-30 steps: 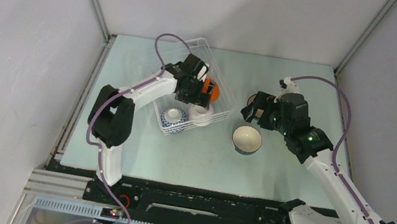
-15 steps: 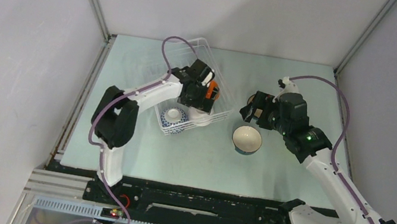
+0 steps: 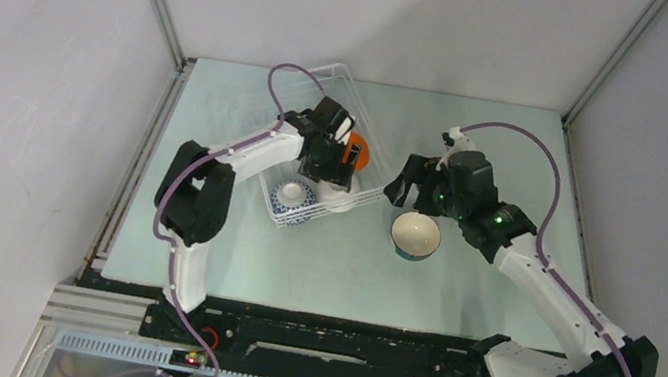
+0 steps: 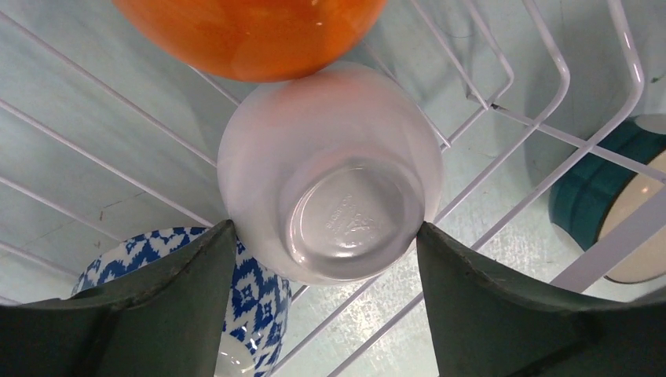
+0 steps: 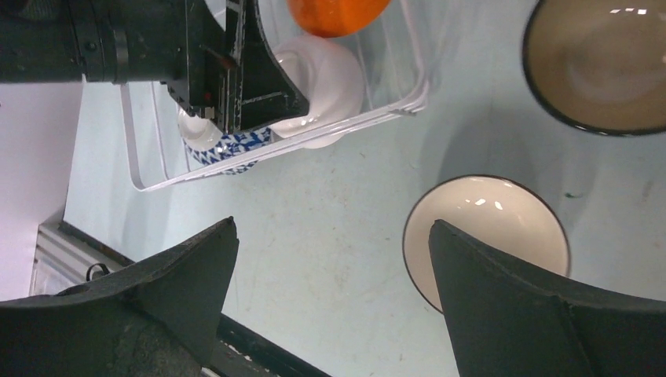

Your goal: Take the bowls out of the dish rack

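Note:
In the left wrist view, a white bowl [image 4: 330, 173] lies bottom-up in the white wire dish rack [image 4: 565, 78]. My left gripper [image 4: 326, 226] is shut on it, one fingertip against each side. An orange bowl [image 4: 251, 31] touches it from behind, and a blue-and-white patterned bowl [image 4: 251, 290] sits under the left finger. From above, the left gripper [image 3: 332, 173] is down inside the rack [image 3: 367, 199]. My right gripper [image 5: 331, 222] hangs open and holds nothing above the table, beside a teal bowl with a cream inside [image 5: 487, 236].
A dark-rimmed bowl with a brown inside [image 5: 605, 63] stands on the table behind the teal one [image 3: 415, 235]. The rack's near corner lies close to the right gripper [image 3: 408, 188]. Grey walls enclose the table on three sides.
My left gripper has narrowed from wide open until both fingers touch the white bowl. The right arm has swung a little to the left, towards the rack.

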